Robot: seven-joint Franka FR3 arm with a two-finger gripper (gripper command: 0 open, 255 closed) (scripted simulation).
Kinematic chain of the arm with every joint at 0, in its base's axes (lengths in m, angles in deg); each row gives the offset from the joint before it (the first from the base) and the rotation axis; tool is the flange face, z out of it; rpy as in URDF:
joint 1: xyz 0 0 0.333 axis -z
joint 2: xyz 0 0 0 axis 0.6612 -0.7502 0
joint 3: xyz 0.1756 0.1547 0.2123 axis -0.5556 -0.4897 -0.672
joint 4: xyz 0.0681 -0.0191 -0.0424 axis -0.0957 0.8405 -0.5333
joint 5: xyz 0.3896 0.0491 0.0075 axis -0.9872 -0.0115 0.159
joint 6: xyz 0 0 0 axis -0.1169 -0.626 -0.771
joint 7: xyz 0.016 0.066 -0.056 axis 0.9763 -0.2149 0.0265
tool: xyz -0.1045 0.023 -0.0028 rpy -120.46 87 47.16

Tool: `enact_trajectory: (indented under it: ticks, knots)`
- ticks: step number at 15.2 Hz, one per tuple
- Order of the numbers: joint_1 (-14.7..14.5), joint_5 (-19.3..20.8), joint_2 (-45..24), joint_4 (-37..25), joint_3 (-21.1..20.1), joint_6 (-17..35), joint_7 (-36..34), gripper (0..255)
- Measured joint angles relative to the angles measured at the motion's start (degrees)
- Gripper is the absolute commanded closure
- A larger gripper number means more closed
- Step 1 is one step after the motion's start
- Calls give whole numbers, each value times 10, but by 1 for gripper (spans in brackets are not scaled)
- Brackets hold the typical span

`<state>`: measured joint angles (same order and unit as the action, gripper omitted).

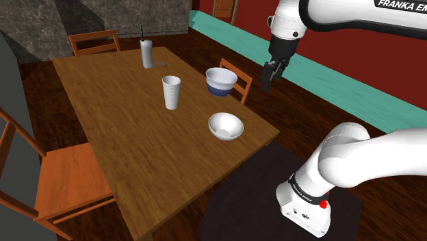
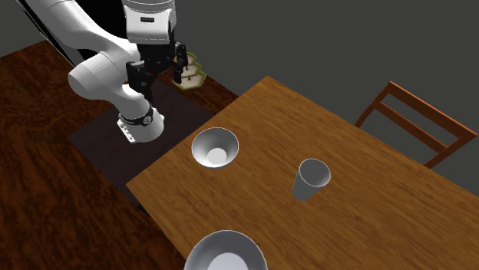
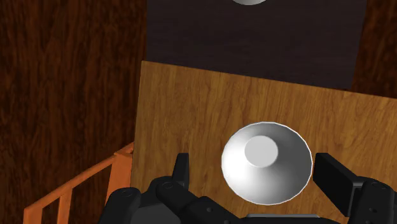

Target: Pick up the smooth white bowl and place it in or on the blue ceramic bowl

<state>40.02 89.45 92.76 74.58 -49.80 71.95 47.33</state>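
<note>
Wrist view: jaws open, empty, hanging well above white bowl [image 3: 267, 162], which sits near surface [image 3: 191, 102] edge. Approach step. Next: descend, straddle one rim wall, close; blue bowl [image 1: 221, 81] waits nearby.

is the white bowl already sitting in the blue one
No, the white bowl rests on the table by itself, apart from the blue bowl.

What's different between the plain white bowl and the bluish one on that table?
The white bowl is white all over; the blue bowl has a blue outside and pale inside. The white bowl sits nearer the robot's stand, the blue bowl farther along the wooden table, beside a chair. Both stand upright and empty on it.
</note>
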Motion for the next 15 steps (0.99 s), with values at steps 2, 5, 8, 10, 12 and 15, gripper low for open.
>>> enact_trajectory:
  ticks: [2,5,8,10,12,15]
  knots:
    - [-1,-3,-7,1,-2,7,-3,0]
    - [-9,-18,-35,20,-14,49,-19,0]
    - [-17,-34,-72,37,-27,100,-35,0]
    - [-21,-43,-99,48,-34,135,-44,0]
    - [-28,-53,-129,53,-45,168,-55,0]
    - [-35,-65,-180,57,-58,220,-70,0]
